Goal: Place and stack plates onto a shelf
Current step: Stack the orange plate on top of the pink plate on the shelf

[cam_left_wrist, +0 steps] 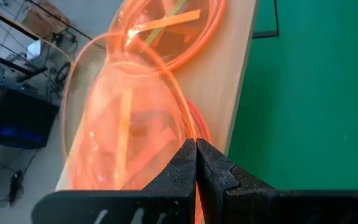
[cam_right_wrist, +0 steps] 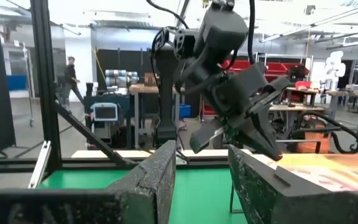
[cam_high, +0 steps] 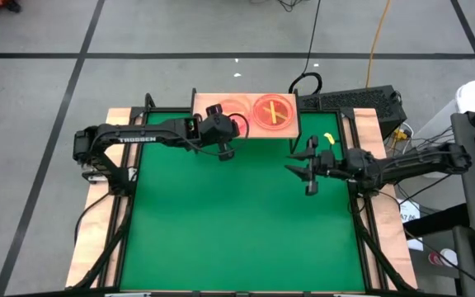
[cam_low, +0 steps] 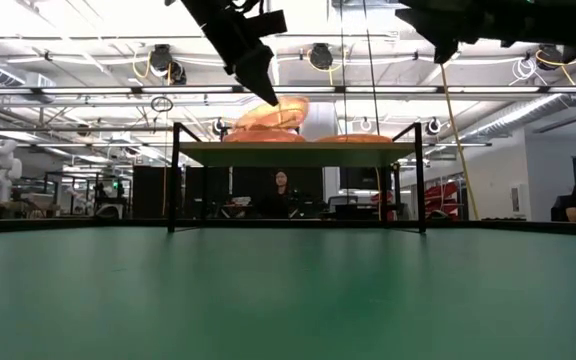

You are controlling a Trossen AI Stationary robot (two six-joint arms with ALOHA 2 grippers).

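Item: shelf [cam_high: 246, 124]. Light-wood board on thin black legs, set at the 12 o'clock edge of the green table [cam_high: 237, 223].

Item: plates. One stack [cam_high: 273, 112] lay flat on the shelf's 3 o'clock half, orange-tinted, with a yellow stripe across the top plate. A second stack [cam_left_wrist: 194, 121] sat on the 9 o'clock half; only its orange edges showed under the held plate, and the count could not be told.

Item: held plate [cam_left_wrist: 126, 118]. Orange-tinted, with an orange stripe. It was tilted, raised side toward 3 o'clock, over the 9 o'clock stack. In the low view [cam_low: 273, 112] it stood at a slant above the board. Whether its low edge touched the stack beneath could not be told.

Item: left gripper [cam_left_wrist: 196, 163]. The arm ran from its base at 9 o'clock straight across toward 3 o'clock, wrist bent down over the shelf's front edge. The fingers were pressed together on the held plate's near rim, pinching it.

Item: right gripper [cam_high: 308, 171]. The arm reached in from 3 o'clock, held level above the table, just off the shelf's 4 o'clock corner, pointing toward 9 o'clock. Its fingers were spread apart and held nothing.

Item: person [cam_low: 281, 190]. Seated in the room beyond the table, seen under the shelf in the low view.
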